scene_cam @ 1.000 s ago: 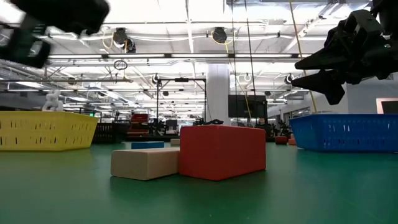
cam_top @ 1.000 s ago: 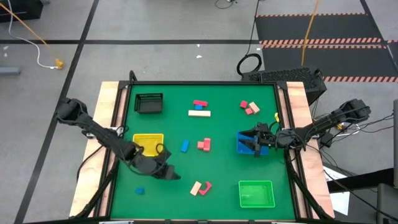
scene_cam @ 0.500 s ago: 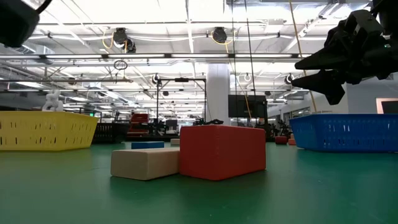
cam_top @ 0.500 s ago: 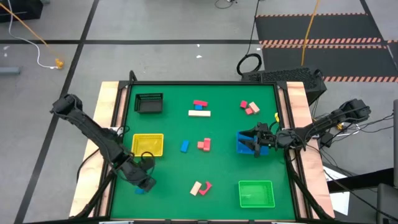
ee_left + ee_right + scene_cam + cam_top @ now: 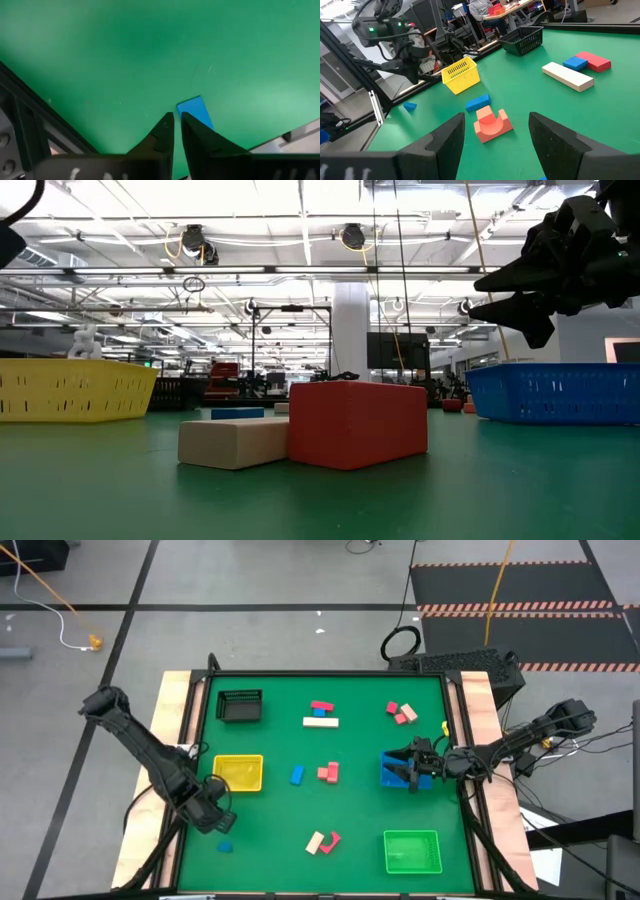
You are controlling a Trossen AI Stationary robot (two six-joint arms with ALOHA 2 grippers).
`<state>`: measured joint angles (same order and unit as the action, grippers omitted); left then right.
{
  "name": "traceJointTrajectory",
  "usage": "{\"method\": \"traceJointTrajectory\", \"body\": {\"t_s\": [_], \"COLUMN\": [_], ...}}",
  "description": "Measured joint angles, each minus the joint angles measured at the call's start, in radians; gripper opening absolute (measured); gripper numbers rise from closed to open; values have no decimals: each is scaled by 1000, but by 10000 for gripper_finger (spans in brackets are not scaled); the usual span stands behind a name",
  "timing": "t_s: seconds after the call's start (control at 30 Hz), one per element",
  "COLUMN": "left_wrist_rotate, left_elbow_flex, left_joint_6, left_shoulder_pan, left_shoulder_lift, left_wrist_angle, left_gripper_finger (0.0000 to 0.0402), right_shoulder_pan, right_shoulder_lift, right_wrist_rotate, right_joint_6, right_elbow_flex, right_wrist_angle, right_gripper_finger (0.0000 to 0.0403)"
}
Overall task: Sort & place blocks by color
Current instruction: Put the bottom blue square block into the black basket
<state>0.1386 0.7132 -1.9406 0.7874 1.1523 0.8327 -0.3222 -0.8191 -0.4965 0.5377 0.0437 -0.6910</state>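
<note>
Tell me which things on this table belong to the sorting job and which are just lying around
Job:
blue block near the left gripper
red and tan blocks
yellow tray
blue tray under the right gripper
green tray
black tray

Lying about:
cable coil on the floor

Light is bright and even, falling from ceiling strip lamps [image 5: 300, 220] that glare white toward twelve o'clock in the low view; the green table [image 5: 350, 750] carries only faint, soft shadows; the left wrist view shows a dim patch toward twelve o'clock; nearby fingers [image 5: 445, 142] look soft-edged
</note>
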Motion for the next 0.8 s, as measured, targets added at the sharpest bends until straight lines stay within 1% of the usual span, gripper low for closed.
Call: {"method": "traceJointTrajectory", "body": {"t_s": [0.1,0.2,0.3,0.4,0.53,0.8], "left_wrist_rotate": [1,2,0,0,8,37], "left_elbow_flex": [0,0,0,0,0,0], "left_joint_6": [0,-8,-33,-74,-125,-195], "left_shoulder_pan": [10,11,11,12,29,53], "left_shoulder_lift": [7,7,7,18,71,190], "left_wrist_angle": [-17,-34,-102,-164,-216,-299], "left_gripper_finger": [88,144,195,232,255,257], "right_shoulder_pan": [0,0,0,0,0,0], "right_shoulder_lift": [0,0,0,0,0,0], "right_wrist_rotate": [0,0,0,0,0,0], "right_joint_6": [0,0,0,0,0,0], "right_elbow_flex": [0,0,0,0,0,0], "right_wrist_angle": [0,0,0,0,0,0], "right_gripper_finger": [212,212,212,212,212,212]}}
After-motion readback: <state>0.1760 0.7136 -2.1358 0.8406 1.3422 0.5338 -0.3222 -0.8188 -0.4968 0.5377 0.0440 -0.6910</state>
